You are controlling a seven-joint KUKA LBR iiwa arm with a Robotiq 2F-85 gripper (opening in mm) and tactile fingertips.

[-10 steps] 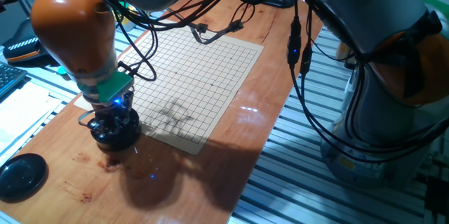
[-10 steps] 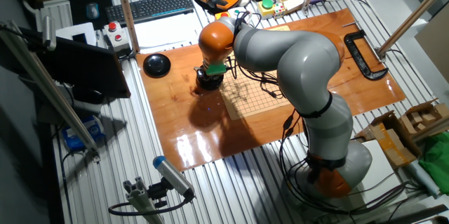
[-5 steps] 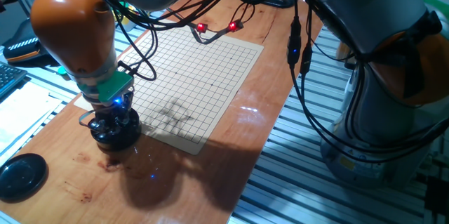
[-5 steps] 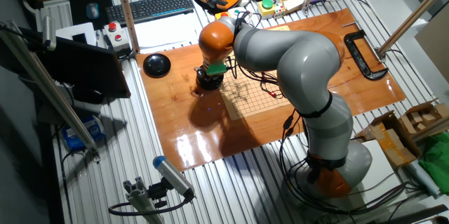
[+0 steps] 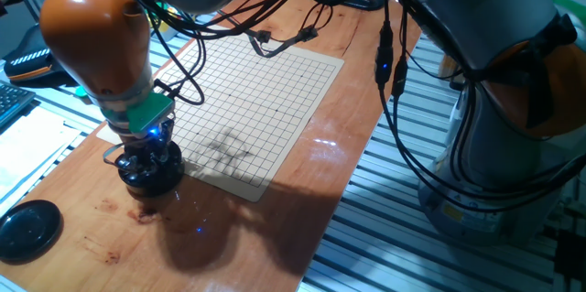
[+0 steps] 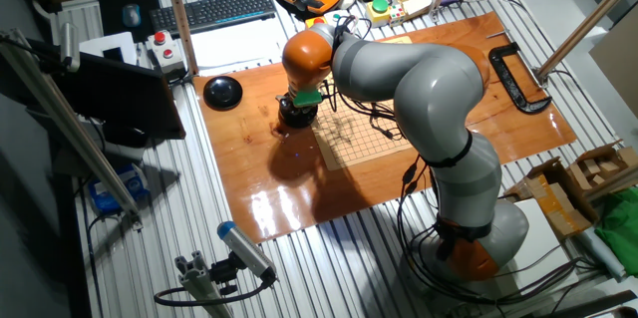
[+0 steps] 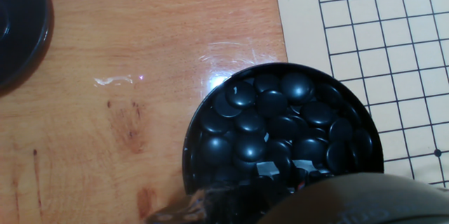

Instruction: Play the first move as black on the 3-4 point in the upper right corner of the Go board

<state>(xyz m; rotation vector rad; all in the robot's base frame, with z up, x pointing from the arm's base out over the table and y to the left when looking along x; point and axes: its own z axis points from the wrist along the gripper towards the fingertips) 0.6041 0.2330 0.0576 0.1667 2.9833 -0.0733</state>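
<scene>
The round black bowl (image 7: 191, 136) is full of glossy black stones (image 7: 270, 120). It stands on the wooden table just off the Go board's (image 5: 261, 100) near edge. My gripper (image 7: 280, 176) points straight down into the bowl, with its tips among the stones at the bottom of the hand view. I cannot tell whether the closed fingers hold a stone. In the fixed views the hand (image 5: 146, 168) covers the bowl (image 6: 292, 114). The board's grid (image 7: 379, 55) shows no stones, and the 3-4 point is unmarked.
The bowl's black lid (image 5: 27, 228) lies on the table to the left, and also shows in the hand view (image 7: 17, 27). Cables hang over the board's far end (image 5: 275, 40). A black clamp (image 6: 518, 79) sits at the table's far side. A keyboard (image 6: 214, 9) lies beyond the table.
Nothing has moved. Two small red lights on the cables were lit half a second ago and are off now.
</scene>
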